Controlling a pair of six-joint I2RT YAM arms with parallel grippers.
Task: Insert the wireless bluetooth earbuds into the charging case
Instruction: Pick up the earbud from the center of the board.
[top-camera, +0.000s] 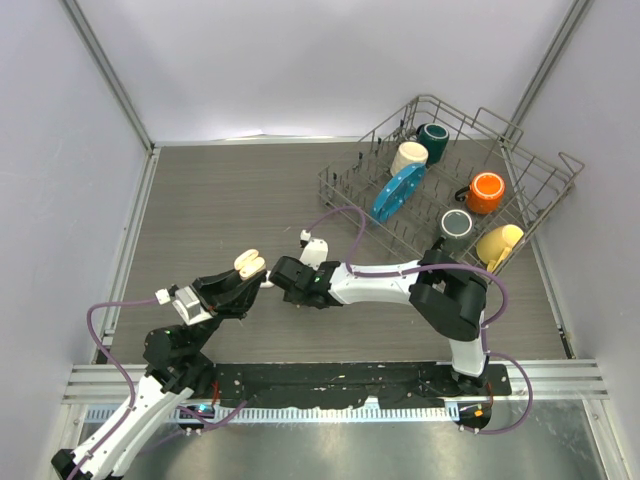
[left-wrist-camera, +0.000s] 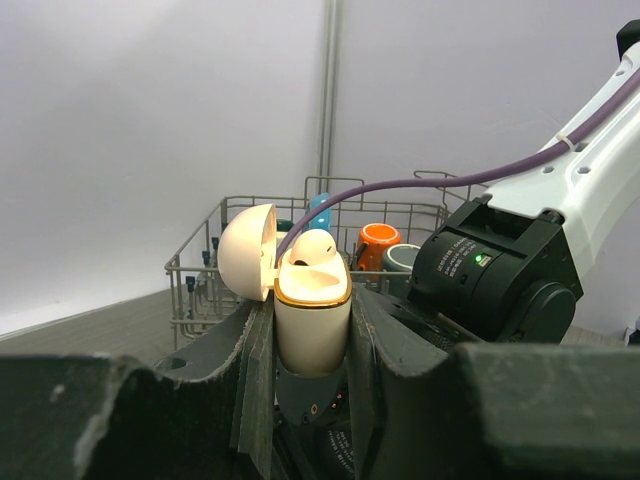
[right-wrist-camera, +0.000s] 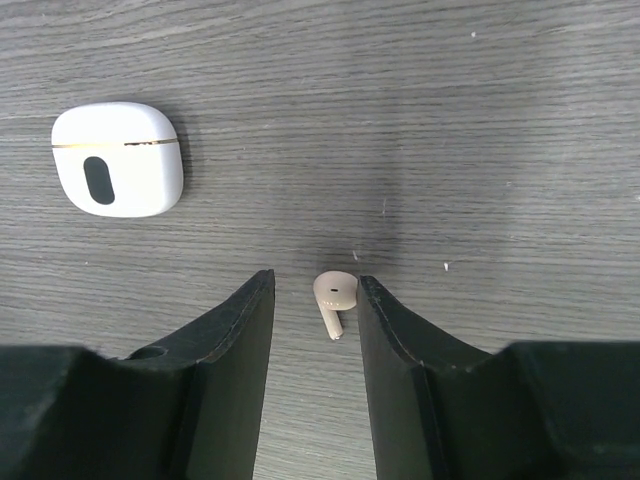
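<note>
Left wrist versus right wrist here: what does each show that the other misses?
Left wrist only: the open peach case with a seated earbud, clamped in the left end effector; rack with mugs behind. Right wrist only: a closed white case and a loose earbud lying within the open right end effector, untouched. Both: the table and one peach earbud apiece.

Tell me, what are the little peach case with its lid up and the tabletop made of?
The peach case looks like smooth, slightly glossy moulded plastic: soft highlights on its rounded shell, plus a gold-coloured rim band, perhaps metallic trim. The tabletop shows matte grey wood grain; real wood or printed laminate, I cannot tell.
</note>
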